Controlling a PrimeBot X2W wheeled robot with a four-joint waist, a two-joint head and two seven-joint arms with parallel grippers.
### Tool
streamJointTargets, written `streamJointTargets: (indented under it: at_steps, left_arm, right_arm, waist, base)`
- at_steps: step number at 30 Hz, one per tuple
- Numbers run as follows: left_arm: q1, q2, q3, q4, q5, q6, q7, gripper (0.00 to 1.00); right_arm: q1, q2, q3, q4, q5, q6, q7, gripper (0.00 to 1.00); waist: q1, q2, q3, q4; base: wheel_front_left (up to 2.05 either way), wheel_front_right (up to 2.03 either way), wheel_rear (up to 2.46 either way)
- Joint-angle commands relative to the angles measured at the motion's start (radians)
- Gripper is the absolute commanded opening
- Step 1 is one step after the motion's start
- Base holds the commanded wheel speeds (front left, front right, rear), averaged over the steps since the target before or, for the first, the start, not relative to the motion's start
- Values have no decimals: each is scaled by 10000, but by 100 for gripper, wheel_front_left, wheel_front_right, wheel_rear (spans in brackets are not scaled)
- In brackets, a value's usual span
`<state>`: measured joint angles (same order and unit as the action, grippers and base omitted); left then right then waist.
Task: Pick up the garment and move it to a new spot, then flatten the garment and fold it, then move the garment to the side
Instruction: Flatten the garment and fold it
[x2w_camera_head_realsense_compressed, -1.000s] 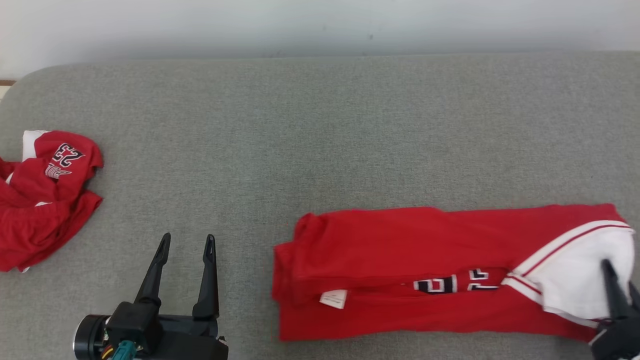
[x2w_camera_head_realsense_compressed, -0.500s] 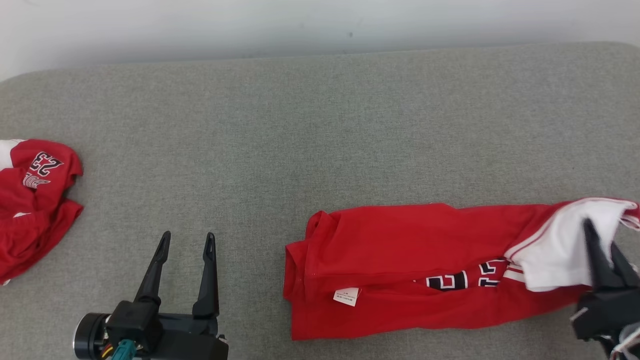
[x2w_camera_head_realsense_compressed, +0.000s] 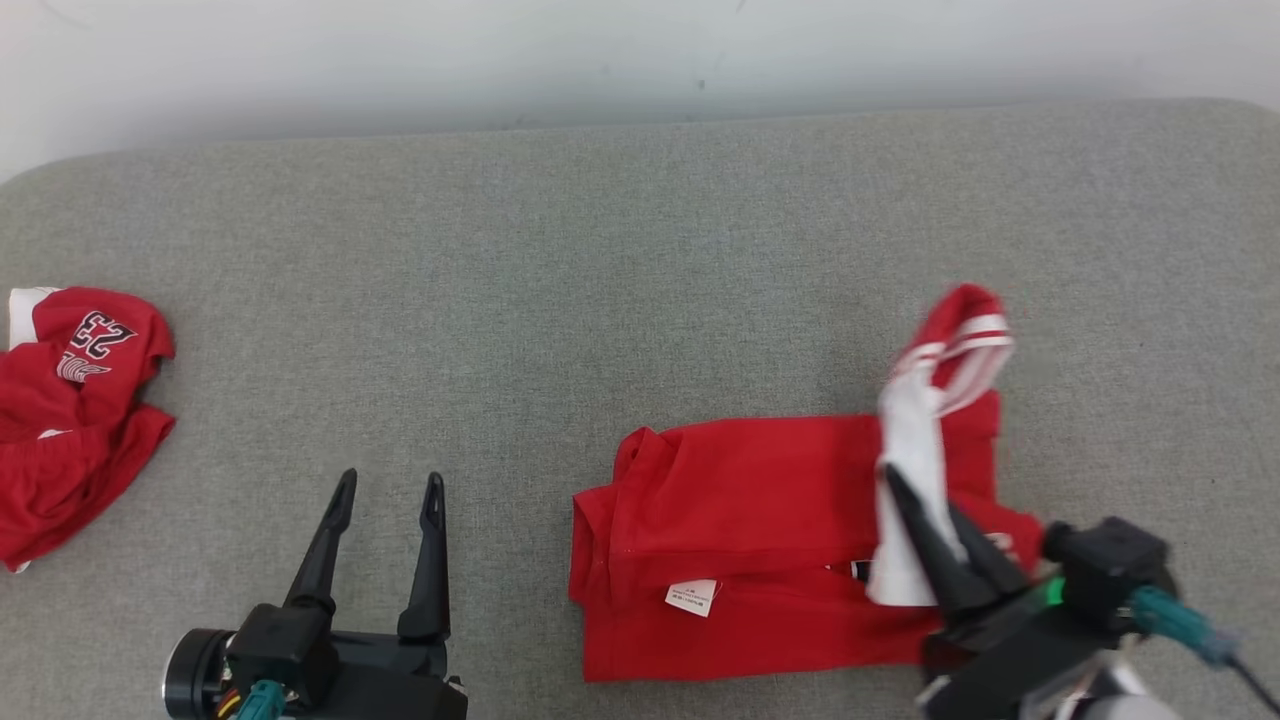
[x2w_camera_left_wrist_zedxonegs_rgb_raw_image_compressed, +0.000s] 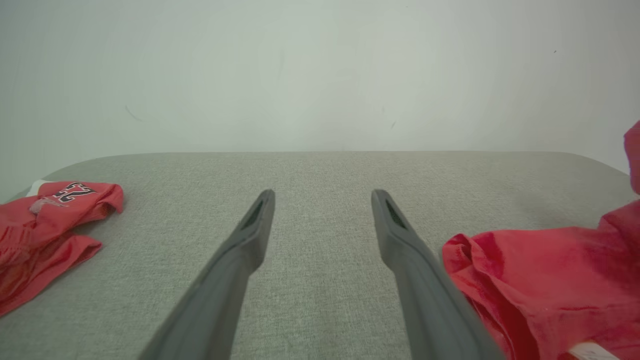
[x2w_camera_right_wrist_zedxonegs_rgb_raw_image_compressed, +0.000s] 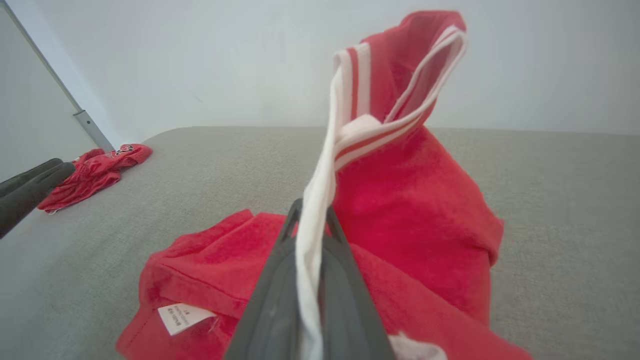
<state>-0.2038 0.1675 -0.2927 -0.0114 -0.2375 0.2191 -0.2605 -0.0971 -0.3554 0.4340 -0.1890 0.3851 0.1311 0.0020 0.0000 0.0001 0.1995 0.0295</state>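
Right arm: the forearm enters from the lower right of the head view. The right gripper (x2w_camera_head_realsense_compressed: 915, 490) is angled up and to the left, its fingers slanted over the garment (x2w_camera_head_realsense_compressed: 760, 500).

Right gripper jaws: pressed together on a white band of cloth (x2w_camera_right_wrist_zedxonegs_rgb_raw_image_compressed: 320, 200). In the right wrist view the band runs up between the two fingertips.

Left arm: the left gripper (x2w_camera_head_realsense_compressed: 390, 480) rests low over the table (x2w_camera_head_realsense_compressed: 600, 250) with its fingers pointing straight ahead. The jaws stand apart, with bare grey fabric between them (x2w_camera_left_wrist_zedxonegs_rgb_raw_image_compressed: 324, 195).

Garment:
- It is red, and its body lies flat on the table under and to the left of the right gripper.
- The red and white striped end (x2w_camera_head_realsense_compressed: 950, 350) stands up in the air beyond the right fingertips, twisted into a narrow loop.
- Its folded left edge lies just right of the left gripper (x2w_camera_left_wrist_zedxonegs_rgb_raw_image_compressed: 540, 270).
- A white label (x2w_camera_head_realsense_compressed: 693, 596) shows on the near layer, left of the right gripper.
- Part of a black-and-white print shows beside the right fingers and is mostly hidden.

A second red garment (x2w_camera_head_realsense_compressed: 70, 420), crumpled and printed with the number 23, lies well to the left of the left gripper.
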Motion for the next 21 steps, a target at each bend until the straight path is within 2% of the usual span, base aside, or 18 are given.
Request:
streamJointTargets:
  at_steps: [1, 8, 21]
  left_arm:
    - [48, -20, 10, 57, 101, -44, -38, 100]
    - [52, -92, -18, 171, 157, -168, -38, 100]
    - [31, -185, -44, 248, 190, -291, -39, 100]
  right_arm:
    - [-158, 175, 252, 83, 96, -7, 29, 0]
    - [-691, 785, 1519, 1035, 555, -7, -141, 0]
    - [-1472, 1414, 2776, 2466, 1248, -5, -759, 0]
  waist:
    - [0, -1, -6, 21]
    - [0, -1, -57, 201]
    - [0, -1, 88, 356]
  base:
    - [0, 0, 0]
    - [0, 0, 0]
    - [0, 0, 0]
